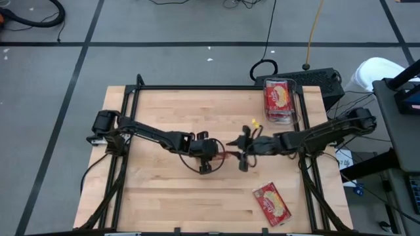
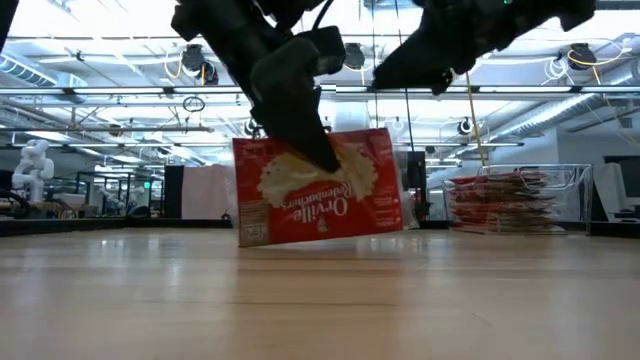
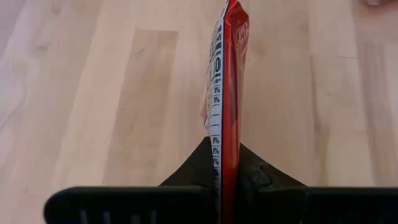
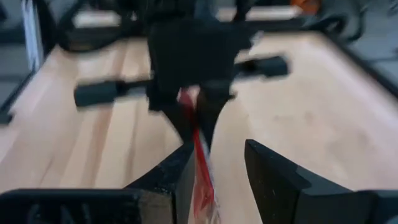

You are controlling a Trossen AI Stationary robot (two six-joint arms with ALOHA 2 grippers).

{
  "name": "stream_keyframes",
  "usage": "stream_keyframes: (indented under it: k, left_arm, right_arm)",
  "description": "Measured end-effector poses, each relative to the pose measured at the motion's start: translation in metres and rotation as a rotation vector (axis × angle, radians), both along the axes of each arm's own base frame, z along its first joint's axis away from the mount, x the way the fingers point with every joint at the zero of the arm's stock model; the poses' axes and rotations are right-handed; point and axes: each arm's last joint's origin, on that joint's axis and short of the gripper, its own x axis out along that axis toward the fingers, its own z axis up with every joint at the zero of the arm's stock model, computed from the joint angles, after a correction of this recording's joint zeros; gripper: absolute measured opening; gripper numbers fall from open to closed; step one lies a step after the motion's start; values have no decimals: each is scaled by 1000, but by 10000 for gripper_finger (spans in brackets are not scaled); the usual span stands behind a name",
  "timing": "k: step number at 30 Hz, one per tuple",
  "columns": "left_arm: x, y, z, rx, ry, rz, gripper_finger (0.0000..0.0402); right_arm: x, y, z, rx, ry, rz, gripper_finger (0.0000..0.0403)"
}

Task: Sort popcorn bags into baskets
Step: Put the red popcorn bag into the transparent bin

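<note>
At the centre of the high view we see one popcorn bag [image 2: 318, 186] held on edge above the table [image 1: 164, 196], its red printed face turned to the low camera and tilted slightly. The left gripper [image 3: 227, 167] is clamped on the bag's edge, both fingers [image 3: 196, 165] pressed against it. The right gripper [image 4: 217, 165] nears it from the right of the frame with its fingers spread, still above the bag's edge and not yet touching it. Toward the upper right, the clear basket [image 1: 298, 105] holds a stack of bags [image 1: 279, 98]. A further bag [image 1: 272, 203] lies flat at the lower right.
</note>
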Motion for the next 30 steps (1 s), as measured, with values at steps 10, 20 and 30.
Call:
stream_keyframes:
  k: [10,20,30]
  left_arm:
    - [-2,-13,0,28,-4,-25,22]
    - [2,-13,3,52,-48,-56,42]
    - [1,-9,2,28,-42,39,91]
  right_arm:
    - [29,2,-31,39,175,91,135]
    - [36,-1,-47,31,219,131,122]
    - [36,-9,-48,-36,233,148,14]
